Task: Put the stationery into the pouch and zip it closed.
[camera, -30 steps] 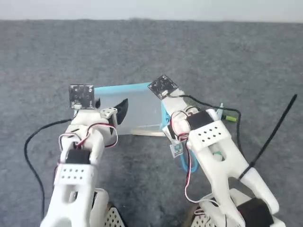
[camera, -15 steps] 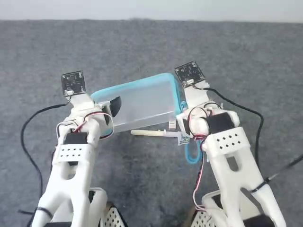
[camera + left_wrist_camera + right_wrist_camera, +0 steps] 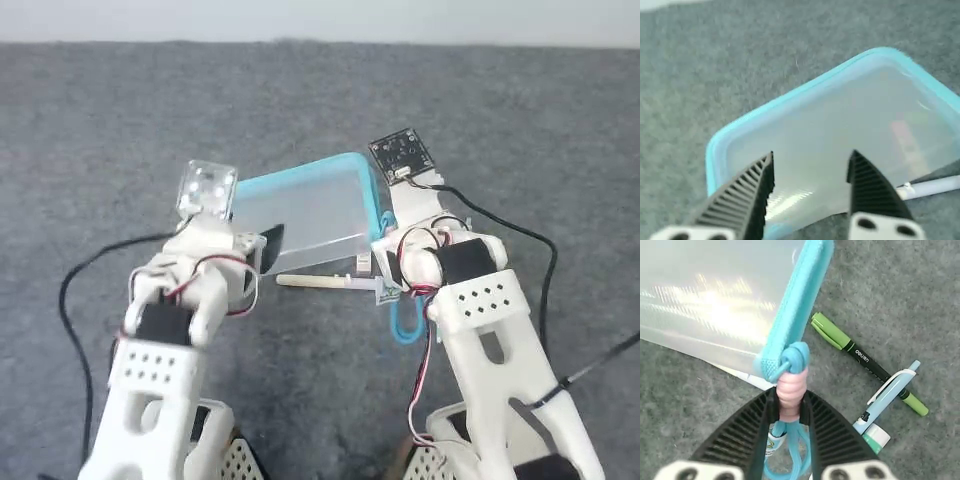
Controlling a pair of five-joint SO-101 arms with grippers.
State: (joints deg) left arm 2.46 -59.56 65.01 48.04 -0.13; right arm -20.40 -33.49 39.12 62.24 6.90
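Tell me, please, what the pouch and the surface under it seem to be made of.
The pouch looks like frosted translucent plastic, glossy by its glare, with a turquoise textile-like trim, judging by its ribbed texture. The table cover looks like matte grey felt or carpet: fuzzy, no shine.

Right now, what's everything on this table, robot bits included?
pouch: one, clear with turquoise edging, mid-table between the arms
pull tab: one, pink, at the pouch's corner
marker: one, green and black, on the mat beside the pouch
pen: one, pale blue, next to the marker
white stick: one, along the pouch's near edge
mat: one, grey, under everything
left end effector: one, black, open above the pouch
right end effector: one, black, shut on the pull tab
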